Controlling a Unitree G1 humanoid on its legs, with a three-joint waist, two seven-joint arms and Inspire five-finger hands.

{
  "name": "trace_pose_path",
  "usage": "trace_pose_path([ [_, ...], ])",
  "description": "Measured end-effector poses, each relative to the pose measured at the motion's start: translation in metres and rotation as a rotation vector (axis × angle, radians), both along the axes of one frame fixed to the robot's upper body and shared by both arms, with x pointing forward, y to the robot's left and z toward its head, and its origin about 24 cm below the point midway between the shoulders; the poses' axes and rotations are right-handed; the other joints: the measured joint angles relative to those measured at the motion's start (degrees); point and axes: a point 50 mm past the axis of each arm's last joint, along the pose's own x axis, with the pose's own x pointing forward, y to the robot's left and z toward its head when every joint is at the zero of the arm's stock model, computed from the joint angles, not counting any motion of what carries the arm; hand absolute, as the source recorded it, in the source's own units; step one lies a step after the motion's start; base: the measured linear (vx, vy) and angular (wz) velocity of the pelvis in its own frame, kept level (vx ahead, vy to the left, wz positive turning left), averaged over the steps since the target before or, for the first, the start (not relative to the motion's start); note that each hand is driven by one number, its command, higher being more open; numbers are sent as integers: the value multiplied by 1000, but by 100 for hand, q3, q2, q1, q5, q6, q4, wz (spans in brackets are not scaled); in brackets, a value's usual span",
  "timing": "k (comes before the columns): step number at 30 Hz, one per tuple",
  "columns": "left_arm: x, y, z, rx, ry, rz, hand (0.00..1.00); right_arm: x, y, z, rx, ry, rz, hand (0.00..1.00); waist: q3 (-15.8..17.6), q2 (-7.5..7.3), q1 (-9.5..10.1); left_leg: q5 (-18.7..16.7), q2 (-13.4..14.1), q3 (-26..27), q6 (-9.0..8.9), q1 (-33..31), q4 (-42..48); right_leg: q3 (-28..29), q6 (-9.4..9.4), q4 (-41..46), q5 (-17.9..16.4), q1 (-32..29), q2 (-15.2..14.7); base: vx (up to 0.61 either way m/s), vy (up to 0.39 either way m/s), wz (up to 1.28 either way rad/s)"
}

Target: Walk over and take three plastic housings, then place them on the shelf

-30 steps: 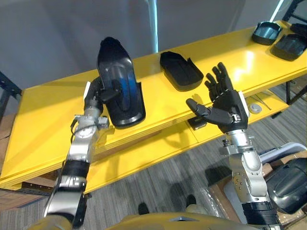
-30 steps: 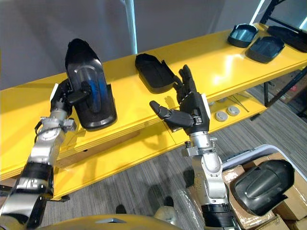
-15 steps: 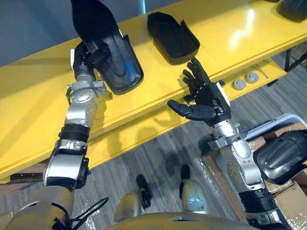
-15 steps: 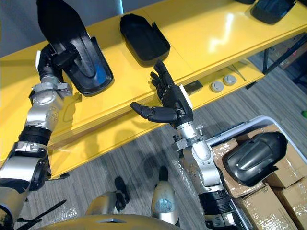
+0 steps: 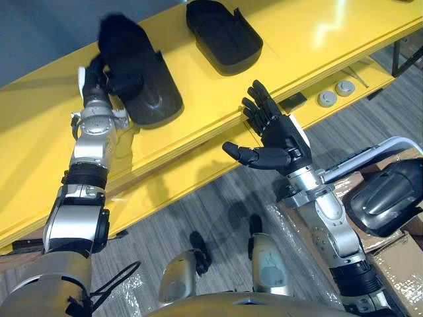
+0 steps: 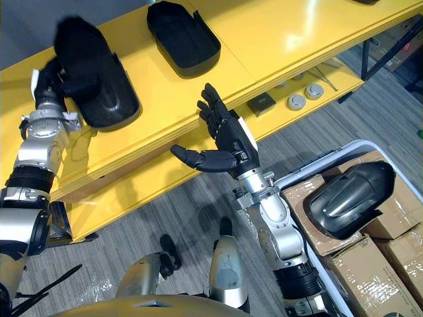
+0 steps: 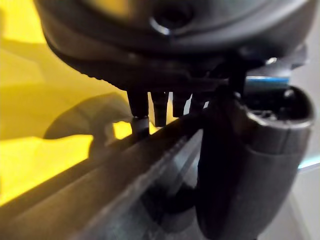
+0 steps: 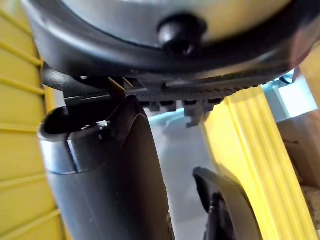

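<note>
A black plastic housing point(image 5: 139, 86) lies low on the yellow shelf point(image 5: 198, 112) top, and my left hand point(image 5: 98, 74) is opening around its rim. In the left wrist view the thumb point(image 7: 235, 165) and fingers stand apart on either side of that rim point(image 7: 125, 185). A second housing point(image 5: 221, 33) lies open side up further along the shelf. My right hand point(image 5: 274, 135) hangs open in front of the shelf edge, palm up, holding nothing. A third housing point(image 6: 347, 198) rests on cardboard boxes at the lower right.
A lower yellow shelf board point(image 5: 218, 178) carries two round silver discs point(image 5: 334, 92) and a small dark block point(image 5: 293, 102). A white-rimmed bin point(image 6: 330, 162) holds the cardboard boxes point(image 6: 390, 251). Grey carpet point(image 5: 198, 211) lies below the shelf.
My left hand has tipped the housing from upright down flatter onto the shelf top. The camera has tilted downwards. The right hand stays open.
</note>
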Motion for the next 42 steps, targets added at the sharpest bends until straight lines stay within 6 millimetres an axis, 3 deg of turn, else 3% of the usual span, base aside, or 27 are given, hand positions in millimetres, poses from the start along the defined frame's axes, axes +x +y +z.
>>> trace_pose_path([
  [12,-4,13,-10,20,59,161,100,-8,-1,-14,31,66,3,100,7,7,-122,-158,108,129,-32,113,162,146,-11,5,-12,92,97,1,4,-8],
  [19,-7,21,-9,-92,9,292,100,-13,1,-23,69,103,-2,100,7,7,-157,-157,120,116,-31,215,154,111,-16,-10,-34,195,103,4,0,1],
  [22,-11,19,12,-157,-135,335,100,-15,9,-24,95,100,1,100,3,1,-145,-133,107,68,8,328,124,20,-11,-113,-33,390,94,28,3,9],
  [24,-17,13,41,-173,-321,317,100,-16,13,-23,109,80,-5,100,-13,-27,-69,-104,69,50,21,465,-11,-42,-9,-196,-31,544,83,25,2,15],
  [25,-26,7,65,-187,-475,292,100,-14,15,-20,111,59,-22,100,-23,-29,-15,-73,39,24,21,566,-116,-104,5,-296,-18,680,76,27,0,12],
  [27,-42,-2,93,-216,-667,249,100,-12,15,-18,119,49,-50,100,-122,-31,84,-1,5,-21,12,646,-262,-185,25,-432,-1,797,68,39,1,16],
  [30,-73,-13,103,-172,-850,181,100,-7,14,-20,119,62,-123,100,-566,-23,166,156,-67,-154,-19,886,-674,-373,34,-701,12,1058,72,132,-8,24],
  [32,-90,-22,96,-131,-889,142,100,-3,11,-19,98,48,-170,100,-790,3,274,199,-82,-256,-56,1056,-869,-507,37,-892,14,1288,93,139,-13,27],
  [36,-126,-32,59,-94,-858,62,100,3,1,-6,87,-25,-246,100,-1104,26,485,318,-152,-561,-84,1222,-1161,-857,72,-1205,37,1669,97,80,-9,38],
  [37,-136,-35,44,-99,-818,37,100,4,-2,-3,96,-47,-266,100,-1144,14,574,332,-164,-616,-82,1246,-1189,-962,87,-1290,52,1762,97,35,-6,32],
  [38,-179,-39,-14,-263,-643,-105,100,6,-20,5,175,-94,-392,100,-1513,-309,901,519,-258,-872,-58,1428,-1556,-1280,119,-1548,121,2107,89,11,1,14],
  [42,-179,-39,-14,-264,-642,-105,100,6,-20,5,175,-94,-392,100,-1513,-308,897,525,-259,-880,-58,1425,-1558,-1286,119,-1548,121,2107,89,0,0,0],
])
